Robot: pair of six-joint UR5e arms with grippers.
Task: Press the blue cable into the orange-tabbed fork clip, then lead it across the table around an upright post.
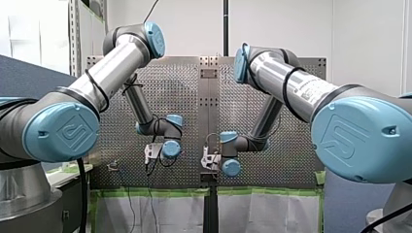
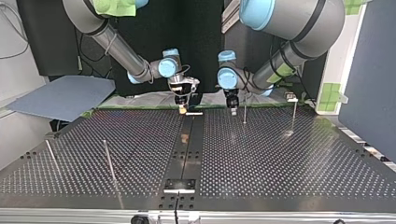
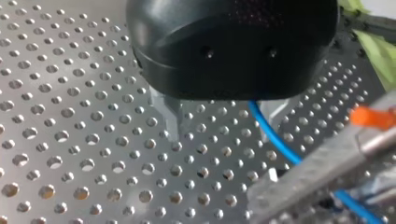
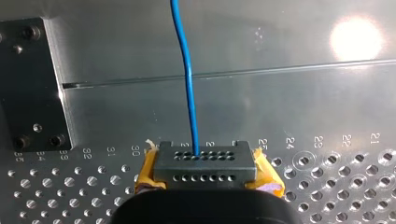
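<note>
two arms reach in, my left arm (image 2: 280,60) and my right arm (image 2: 121,51). each carries one gripper, so two in all: the left gripper (image 2: 232,110) and the right gripper (image 2: 181,109). there is one desk (image 2: 280,163). in the top view four upright posts (image 2: 109,161) stand on it, two at about eight o'clock and two at about one o'clock. one blue cable (image 4: 189,84). one orange-tabbed fork clip (image 3: 373,116). one blue-grey board (image 2: 60,95) at ten o'clock.
</note>
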